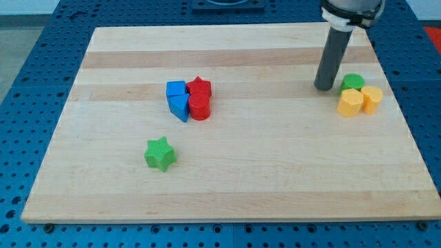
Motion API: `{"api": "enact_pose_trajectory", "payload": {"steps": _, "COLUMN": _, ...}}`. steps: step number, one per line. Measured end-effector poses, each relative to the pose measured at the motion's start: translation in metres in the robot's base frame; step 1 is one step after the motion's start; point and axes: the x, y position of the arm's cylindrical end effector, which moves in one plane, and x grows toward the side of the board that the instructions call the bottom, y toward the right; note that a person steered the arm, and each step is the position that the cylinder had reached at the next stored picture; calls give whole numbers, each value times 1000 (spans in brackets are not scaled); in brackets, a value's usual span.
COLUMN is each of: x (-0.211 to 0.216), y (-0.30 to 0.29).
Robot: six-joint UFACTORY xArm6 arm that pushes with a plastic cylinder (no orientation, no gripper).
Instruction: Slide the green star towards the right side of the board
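The green star (160, 153) lies on the wooden board (227, 179) at the lower left of centre, apart from all other blocks. My tip (323, 87) rests on the board at the upper right, far from the star. It stands just left of a green round block (353, 82).
A blue cube (176, 89), a blue triangular block (179, 106), a red star (200, 85) and a red cylinder (200, 107) cluster near the centre. A yellow hexagonal block (350, 102) and a yellow block (372, 98) sit below the green round block.
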Motion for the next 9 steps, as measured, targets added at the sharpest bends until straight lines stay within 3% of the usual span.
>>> {"api": "enact_pose_trajectory", "payload": {"steps": 3, "x": 11, "y": 6}}
{"api": "enact_pose_trajectory", "payload": {"steps": 5, "x": 31, "y": -26}}
{"api": "enact_pose_trajectory", "payload": {"steps": 7, "x": 111, "y": -33}}
{"api": "enact_pose_trajectory", "payload": {"steps": 9, "x": 198, "y": -137}}
